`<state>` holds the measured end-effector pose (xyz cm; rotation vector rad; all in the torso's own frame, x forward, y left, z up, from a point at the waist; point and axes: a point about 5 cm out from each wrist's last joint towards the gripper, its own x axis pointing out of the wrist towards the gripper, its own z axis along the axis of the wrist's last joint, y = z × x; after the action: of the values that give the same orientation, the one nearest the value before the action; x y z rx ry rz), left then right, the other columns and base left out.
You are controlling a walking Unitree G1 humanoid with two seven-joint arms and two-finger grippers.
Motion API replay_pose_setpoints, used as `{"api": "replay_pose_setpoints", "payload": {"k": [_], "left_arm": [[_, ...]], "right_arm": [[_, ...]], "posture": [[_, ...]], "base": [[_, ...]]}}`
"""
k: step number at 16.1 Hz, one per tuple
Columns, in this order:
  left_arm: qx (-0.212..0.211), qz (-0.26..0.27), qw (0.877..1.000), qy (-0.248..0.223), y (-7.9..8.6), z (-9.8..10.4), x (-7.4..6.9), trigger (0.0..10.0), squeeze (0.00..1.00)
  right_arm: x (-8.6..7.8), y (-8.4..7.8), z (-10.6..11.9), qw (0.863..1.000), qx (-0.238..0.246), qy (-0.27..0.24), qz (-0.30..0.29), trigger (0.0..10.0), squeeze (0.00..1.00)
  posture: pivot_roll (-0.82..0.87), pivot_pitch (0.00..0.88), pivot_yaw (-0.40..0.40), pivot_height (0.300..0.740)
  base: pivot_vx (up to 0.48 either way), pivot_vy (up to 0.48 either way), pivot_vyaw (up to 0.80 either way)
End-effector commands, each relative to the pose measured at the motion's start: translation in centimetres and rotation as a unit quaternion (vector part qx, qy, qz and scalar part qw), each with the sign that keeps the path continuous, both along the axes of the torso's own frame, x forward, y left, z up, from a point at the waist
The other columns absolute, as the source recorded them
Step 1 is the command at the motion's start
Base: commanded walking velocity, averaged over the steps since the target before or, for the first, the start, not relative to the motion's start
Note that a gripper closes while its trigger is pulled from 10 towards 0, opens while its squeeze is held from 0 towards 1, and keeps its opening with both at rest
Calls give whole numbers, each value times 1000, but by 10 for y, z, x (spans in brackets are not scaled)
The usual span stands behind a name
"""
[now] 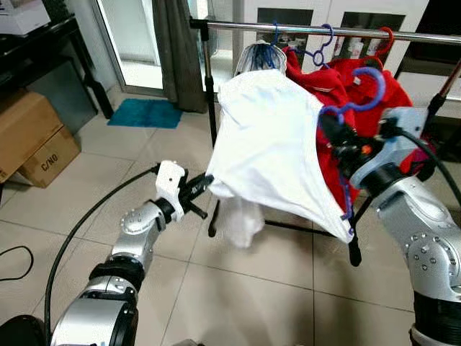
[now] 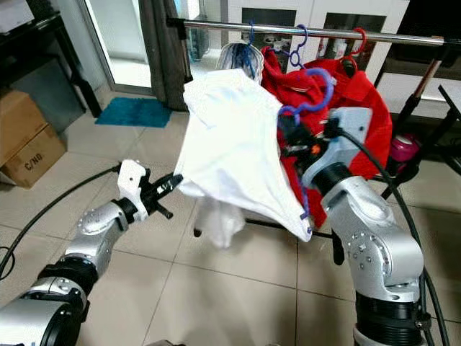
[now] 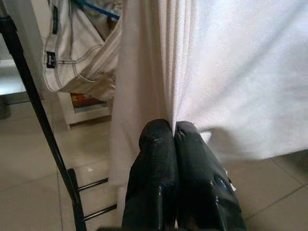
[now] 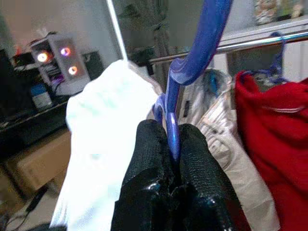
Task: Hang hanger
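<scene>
Gripping the blue hanger (image 1: 358, 94) by its neck, the right hand (image 1: 337, 138) has its fingers closed on it, hook raised just below the metal rail (image 1: 317, 30) and in front of the red garments (image 1: 338, 86). A white shirt (image 1: 270, 144) drapes from the hanger. The left hand (image 1: 204, 186) pinches the shirt's lower edge, fingers closed, pulling it sideways above the tiled floor (image 1: 245, 288).
</scene>
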<state>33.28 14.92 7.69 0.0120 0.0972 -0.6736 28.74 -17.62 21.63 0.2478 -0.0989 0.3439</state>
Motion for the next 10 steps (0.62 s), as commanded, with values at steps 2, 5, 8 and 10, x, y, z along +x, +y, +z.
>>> {"api": "replay_pose_setpoints", "payload": {"k": [2,5,8,10], "left_arm": [[24,-10,998,51,4,-23,-14,0,0],[26,-15,998,57,1,-27,-17,0,0],[24,-14,998,57,-1,-27,-16,0,0],[15,-11,999,50,1,-23,-15,0,0]], "right_arm": [[-1,-19,40,991,37,-111,-68,10000,0],[0,-24,45,986,56,-128,-89,10000,0],[2,-23,45,988,43,-127,-79,10000,0],[2,-20,43,990,27,-123,-63,10000,0]], "posture": [[-282,0,76,740],[-284,0,77,740],[-281,0,71,740],[-280,0,67,740]], "base": [[0,0,0],[0,0,0],[0,0,0],[0,0,0]]}}
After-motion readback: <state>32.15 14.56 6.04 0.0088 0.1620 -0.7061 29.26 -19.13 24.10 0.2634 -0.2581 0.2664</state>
